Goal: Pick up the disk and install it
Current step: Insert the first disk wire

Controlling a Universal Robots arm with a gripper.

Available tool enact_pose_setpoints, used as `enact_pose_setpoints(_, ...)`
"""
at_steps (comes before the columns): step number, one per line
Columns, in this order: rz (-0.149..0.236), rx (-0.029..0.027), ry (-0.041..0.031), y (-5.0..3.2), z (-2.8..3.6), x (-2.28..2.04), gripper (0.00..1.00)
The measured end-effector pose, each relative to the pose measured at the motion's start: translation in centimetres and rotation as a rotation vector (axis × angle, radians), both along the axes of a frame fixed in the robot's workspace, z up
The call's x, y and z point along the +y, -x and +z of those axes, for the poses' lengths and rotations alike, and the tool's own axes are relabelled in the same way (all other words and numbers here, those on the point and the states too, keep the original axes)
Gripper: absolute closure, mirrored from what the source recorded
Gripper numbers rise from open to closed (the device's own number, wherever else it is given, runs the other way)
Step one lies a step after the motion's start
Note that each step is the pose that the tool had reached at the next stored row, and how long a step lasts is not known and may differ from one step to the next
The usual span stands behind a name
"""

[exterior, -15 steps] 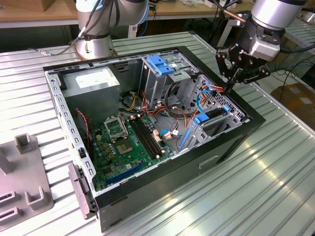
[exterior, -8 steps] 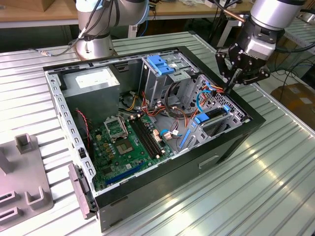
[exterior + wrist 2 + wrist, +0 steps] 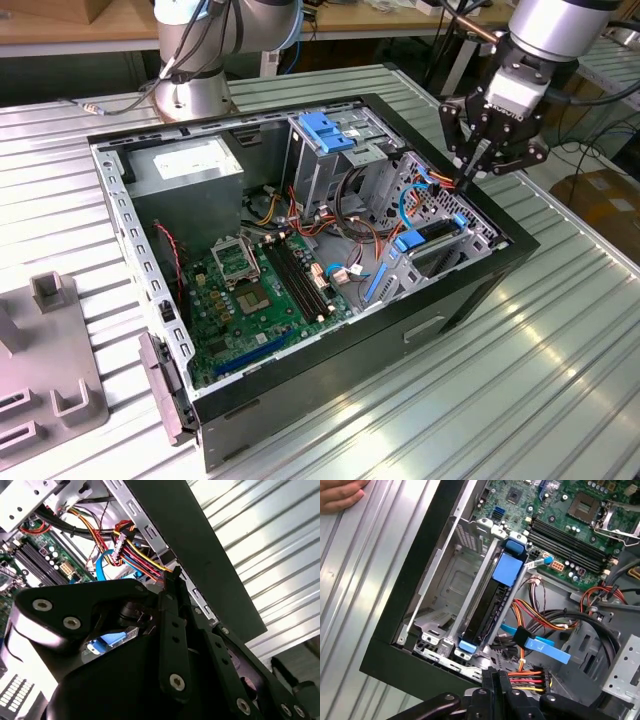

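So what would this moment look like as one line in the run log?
end effector: shut, power connector held | tips: on power connector | disk: on edge in drive bay, blue rails showing

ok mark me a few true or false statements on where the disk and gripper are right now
1. The disk stands on edge in a bay at a corner of the open case. True.
2. The gripper holds the disk. False: its tips are at the case's edge, holding a plug with coloured wires, apart from the disk.
3. A hand rests on the ribbed metal table next to the case. True.
4. A side panel covers the case. False: it lies open, with the green motherboard showing.
5. The gripper is spread wide. False: it is shut, tips on the plug.
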State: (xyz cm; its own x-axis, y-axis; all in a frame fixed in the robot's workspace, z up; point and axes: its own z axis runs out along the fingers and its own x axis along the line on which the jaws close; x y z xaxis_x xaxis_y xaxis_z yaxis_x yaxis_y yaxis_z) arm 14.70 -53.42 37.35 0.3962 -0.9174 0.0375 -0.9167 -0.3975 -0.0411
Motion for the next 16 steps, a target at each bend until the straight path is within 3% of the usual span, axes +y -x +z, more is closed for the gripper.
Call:
enact_pose_setpoints(5, -0.078, 0.0057, 0.0002, 0.00, 0.00, 0.00, 0.84)
enact_pose_setpoints(12, -0.216, 0.0218, 0.0008, 0.00, 0.00, 0.00, 0.84)
enact_pose_setpoints(16, -0.264, 0.0293, 0.0032, 0.00, 0.00, 0.00, 0.84)
